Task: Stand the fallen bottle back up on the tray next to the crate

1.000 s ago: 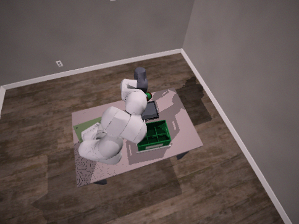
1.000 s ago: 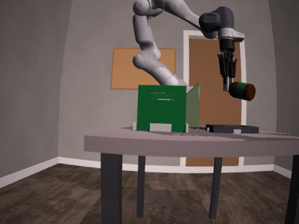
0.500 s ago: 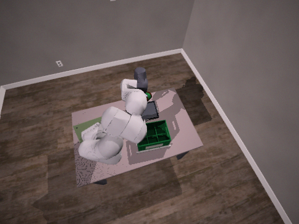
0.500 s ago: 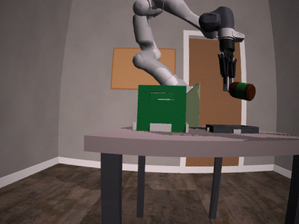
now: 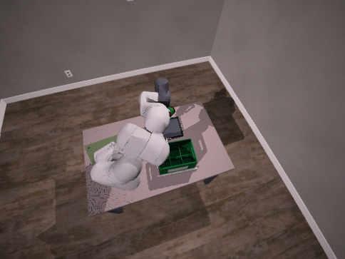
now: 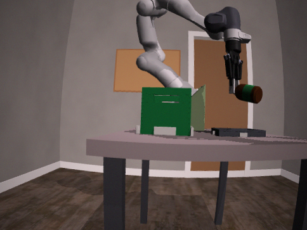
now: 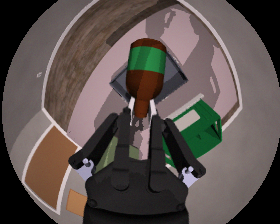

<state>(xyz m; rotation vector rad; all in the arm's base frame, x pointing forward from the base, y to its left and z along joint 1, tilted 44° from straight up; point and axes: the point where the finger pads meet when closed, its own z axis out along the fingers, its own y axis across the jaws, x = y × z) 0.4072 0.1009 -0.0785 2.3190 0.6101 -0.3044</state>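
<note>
My gripper (image 6: 234,91) (image 7: 141,103) is shut on the neck of a brown bottle (image 6: 249,93) (image 7: 145,78) (image 5: 171,110) with a green band. The bottle lies nearly level in the fingers, high above the table. The dark grey tray (image 6: 238,132) (image 5: 174,128) (image 7: 175,76) lies flat on the table well below the bottle. The green crate (image 6: 165,115) (image 5: 178,157) (image 7: 201,126) stands beside the tray. In the top view the arm hides most of the bottle and the gripper.
The pinkish table (image 6: 190,146) (image 5: 214,150) bears the tray and the crate. A pale green panel stands upright by the arm's base. A door and an orange board are on the wall behind.
</note>
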